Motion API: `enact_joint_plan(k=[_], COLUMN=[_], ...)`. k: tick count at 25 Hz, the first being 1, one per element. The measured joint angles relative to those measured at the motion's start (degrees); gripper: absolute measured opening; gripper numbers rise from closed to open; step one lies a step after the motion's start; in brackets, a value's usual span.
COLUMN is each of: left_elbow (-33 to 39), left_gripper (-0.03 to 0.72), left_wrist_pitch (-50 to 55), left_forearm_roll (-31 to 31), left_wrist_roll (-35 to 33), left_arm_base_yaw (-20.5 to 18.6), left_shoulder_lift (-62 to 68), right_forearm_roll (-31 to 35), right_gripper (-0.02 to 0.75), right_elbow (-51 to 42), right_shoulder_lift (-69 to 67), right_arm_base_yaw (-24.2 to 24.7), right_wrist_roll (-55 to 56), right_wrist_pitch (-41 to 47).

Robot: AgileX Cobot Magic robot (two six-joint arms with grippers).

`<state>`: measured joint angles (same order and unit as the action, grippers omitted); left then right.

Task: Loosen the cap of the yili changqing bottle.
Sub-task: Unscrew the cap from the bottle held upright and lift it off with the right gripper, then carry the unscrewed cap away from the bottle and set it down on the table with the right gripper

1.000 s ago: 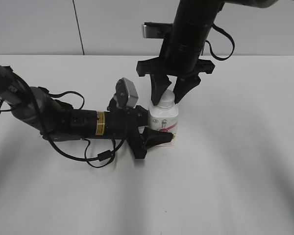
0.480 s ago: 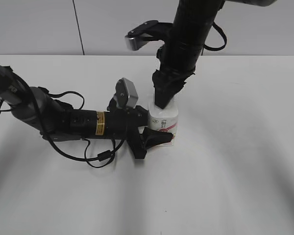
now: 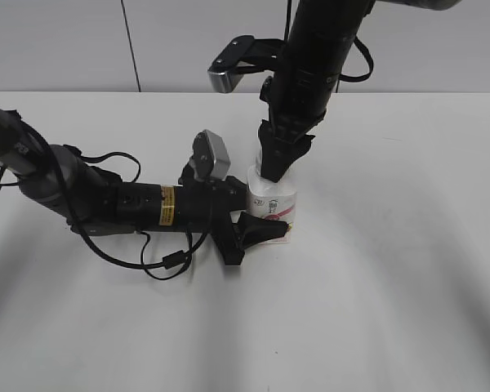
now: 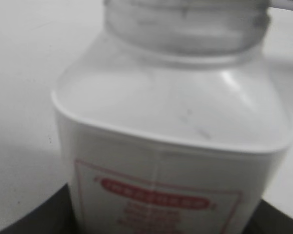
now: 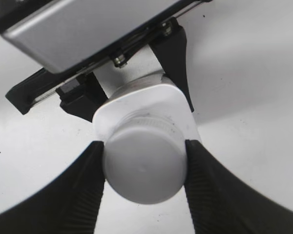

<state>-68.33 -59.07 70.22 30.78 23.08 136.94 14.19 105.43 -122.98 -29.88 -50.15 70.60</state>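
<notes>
The yili changqing bottle [image 3: 274, 201] stands upright on the white table, a small white squarish bottle with a pink-red label. My left gripper [image 3: 251, 207] reaches in from the left, lying low, and is shut on the bottle's body [image 4: 171, 126]; its dark fingers [image 4: 31, 219] show at the lower corners of the left wrist view. My right gripper [image 3: 276, 167] comes straight down from above and is shut on the cap [image 5: 144, 165], with a ribbed finger [image 5: 90, 180] pressed against each side. In the exterior view the right fingers hide the cap.
The white table [image 3: 392, 286] stretches out on all sides of the bottle. A loose black cable loop [image 3: 168, 263] hangs off my left arm just in front of it. A pale wall runs along the back edge.
My right wrist has turned less than a quarter turn around the cap, so its fingers now show edge-on and its camera has swung left. The bottle and my left arm have stayed put.
</notes>
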Motion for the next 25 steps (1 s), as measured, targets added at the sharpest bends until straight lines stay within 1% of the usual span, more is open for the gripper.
enact_joint_plan(k=[17,20,25], left_elbow=[0.0,0.0,0.0], left_gripper=[0.403,0.403,0.403], left_wrist_pitch=[0.0,0.0,0.0], left_forearm_roll=[0.27,0.24,0.29], left_wrist_roll=[0.0,0.0,0.0], left_arm_base_yaw=[0.0,0.0,0.0], left_shoulder_lift=[0.0,0.0,0.0], right_forearm_roll=[-1.31,-1.98,-6.37], right_gripper=[0.396,0.396,0.395], right_elbow=[0.02,0.02,-0.05], right_shoulder_lift=[3.72,4.98,5.63], right_arm_base_yaw=[0.0,0.06,1.97], right_wrist_roll=[-0.05,5.66,20.69], right_wrist_pitch=[-0.21,-0.21,-0.27])
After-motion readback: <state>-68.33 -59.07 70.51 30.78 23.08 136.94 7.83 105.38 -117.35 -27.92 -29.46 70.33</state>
